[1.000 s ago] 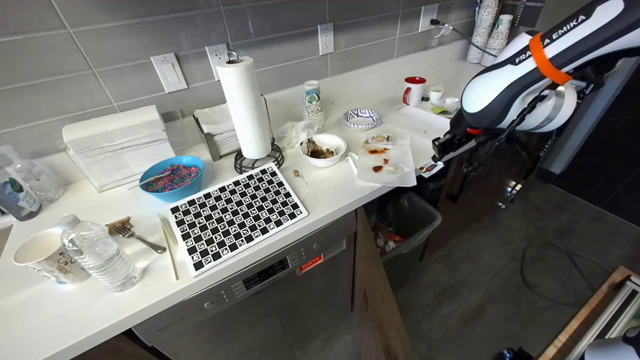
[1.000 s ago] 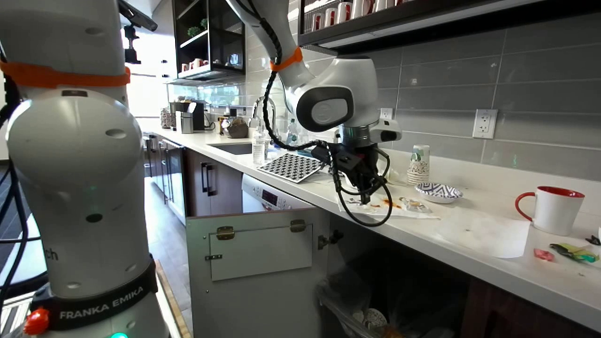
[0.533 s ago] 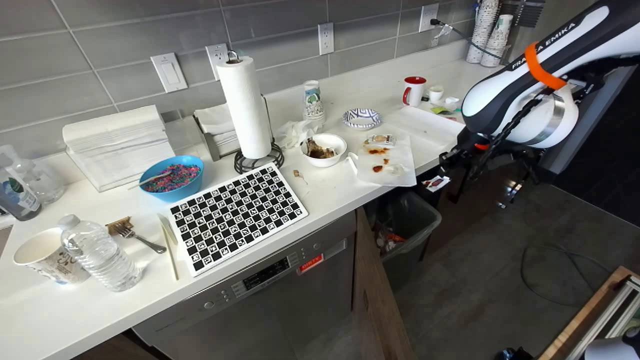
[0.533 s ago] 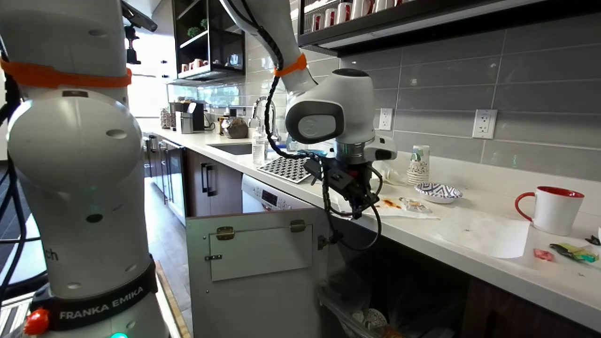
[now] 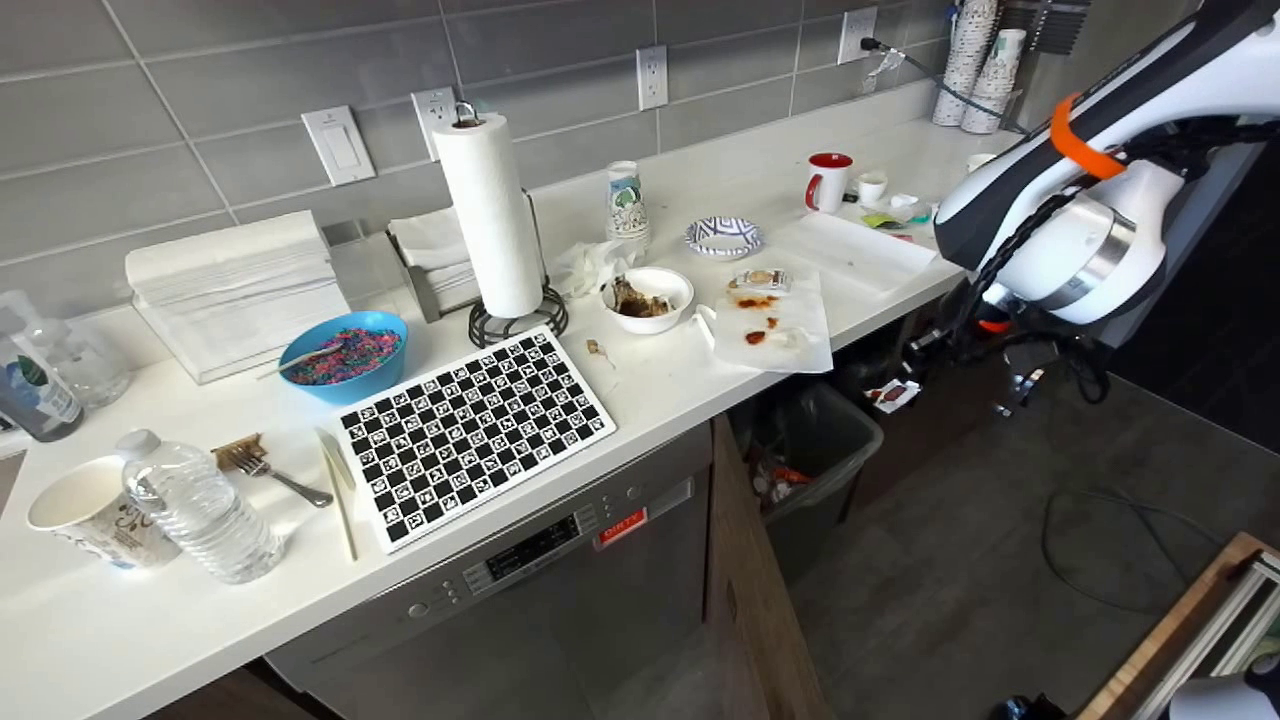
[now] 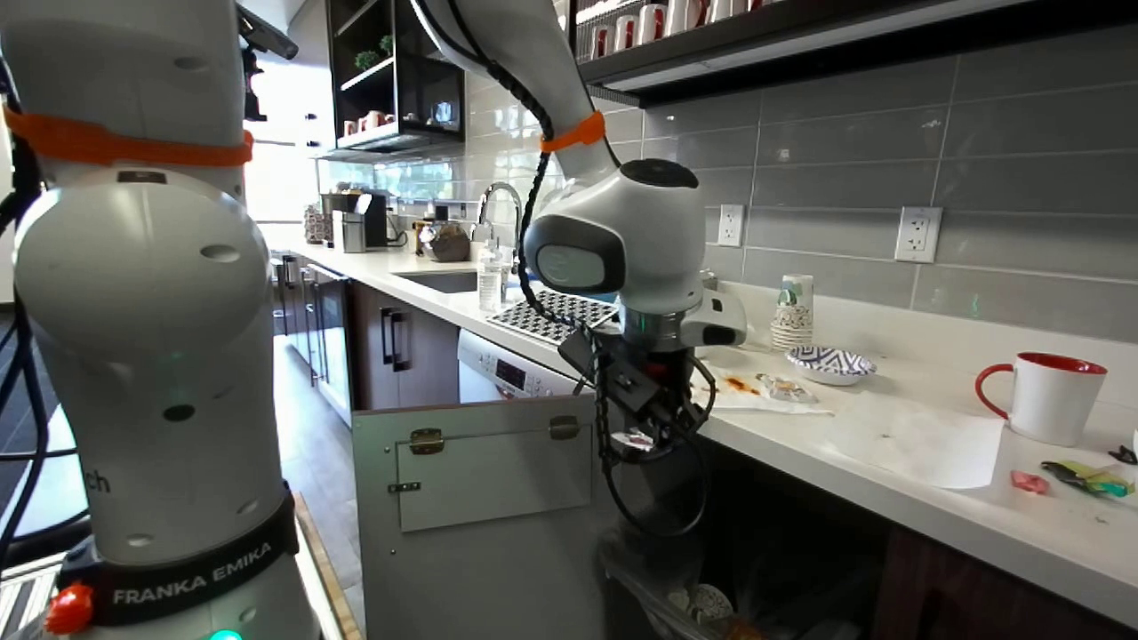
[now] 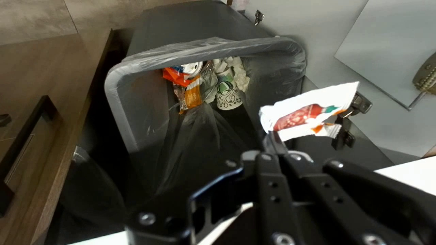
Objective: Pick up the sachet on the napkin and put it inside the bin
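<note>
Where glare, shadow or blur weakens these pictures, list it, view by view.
Wrist view: the pincer out of focus; the sachet it holds sharper, its print fairly clear; the near side of the bin lost in shadow. In an exterior view: the far background blown out to white, the open cupboard nearly black inside. In an exterior view: bright highlights on the water bottle.

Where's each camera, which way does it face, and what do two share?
An exterior view: high before the counter, looking down at it; arm shows.
An exterior view: near the arm's base column, facing along the counter; both show.
Wrist view: by the tool, facing into the bin; tool shows, gripping the sachet.
Both exterior views share the checkered board.
</note>
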Motion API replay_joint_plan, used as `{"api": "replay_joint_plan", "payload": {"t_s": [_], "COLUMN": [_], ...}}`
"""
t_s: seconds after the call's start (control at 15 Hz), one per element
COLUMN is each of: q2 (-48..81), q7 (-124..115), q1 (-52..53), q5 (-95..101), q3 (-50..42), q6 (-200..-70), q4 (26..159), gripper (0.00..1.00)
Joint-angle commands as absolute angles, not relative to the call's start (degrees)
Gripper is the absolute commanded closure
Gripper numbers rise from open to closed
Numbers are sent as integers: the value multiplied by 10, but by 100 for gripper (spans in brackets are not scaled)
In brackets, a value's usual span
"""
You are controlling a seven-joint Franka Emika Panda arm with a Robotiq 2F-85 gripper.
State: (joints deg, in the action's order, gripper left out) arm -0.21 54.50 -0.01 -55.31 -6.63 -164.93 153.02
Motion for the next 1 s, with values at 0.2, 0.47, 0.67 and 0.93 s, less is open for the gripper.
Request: {"api": "replay_joint_plan", "payload": {"t_s": [0.2,0.47,0.67,0.93], "q2": [62,116,163,171], "q7": [712,789,835,816], "q1": [-14,-26,-33,-25], "q5": [-708,-812,-892,-900], "q3": [-73,-68,-67,-70], "q6": [-1620,-1583,-1558,-1570], "q4": [1512,1489,1463,1466], "gripper": [100,100,100,99]}}
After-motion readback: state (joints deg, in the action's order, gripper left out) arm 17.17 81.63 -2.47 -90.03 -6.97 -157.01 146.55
